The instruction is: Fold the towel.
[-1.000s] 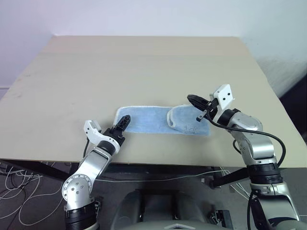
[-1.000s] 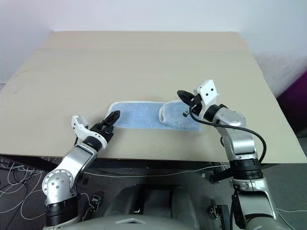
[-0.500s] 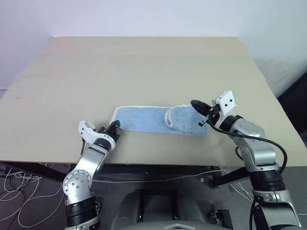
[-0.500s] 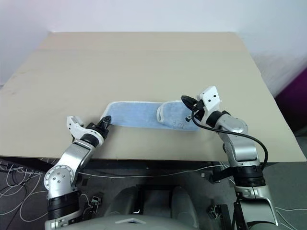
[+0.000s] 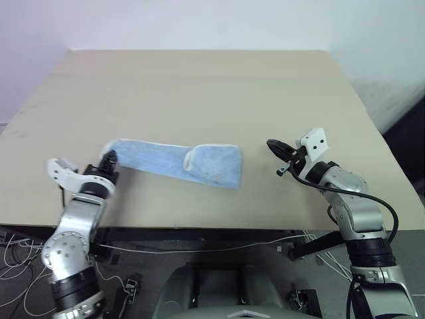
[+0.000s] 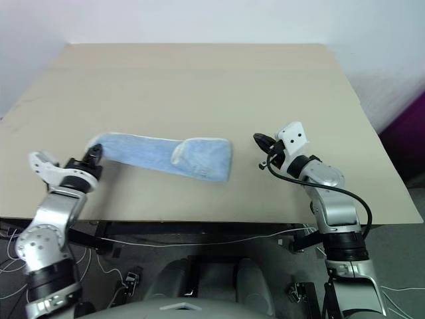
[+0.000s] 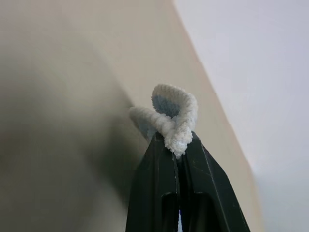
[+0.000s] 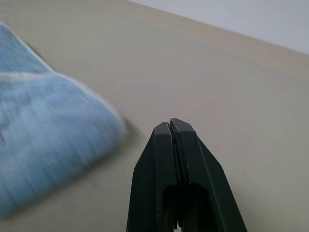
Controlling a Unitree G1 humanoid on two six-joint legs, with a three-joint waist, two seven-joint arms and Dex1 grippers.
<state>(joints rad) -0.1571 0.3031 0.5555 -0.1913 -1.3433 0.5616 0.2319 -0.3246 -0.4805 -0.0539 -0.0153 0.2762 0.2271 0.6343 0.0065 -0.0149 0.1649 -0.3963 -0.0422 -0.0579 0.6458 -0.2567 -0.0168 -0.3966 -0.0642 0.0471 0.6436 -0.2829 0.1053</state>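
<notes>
The towel [image 5: 176, 161] stretched rightward from the left gripper [image 5: 108, 159] pinching its end, toward the closed, empty right gripper [image 5: 271, 144]

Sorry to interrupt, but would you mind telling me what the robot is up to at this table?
It is working on folding a light blue towel on the table. The left hand is shut on the towel's left end, pinching the white hem. The towel's right end lies folded back over itself. The right hand is shut and empty, hovering apart from the towel to its right.
</notes>
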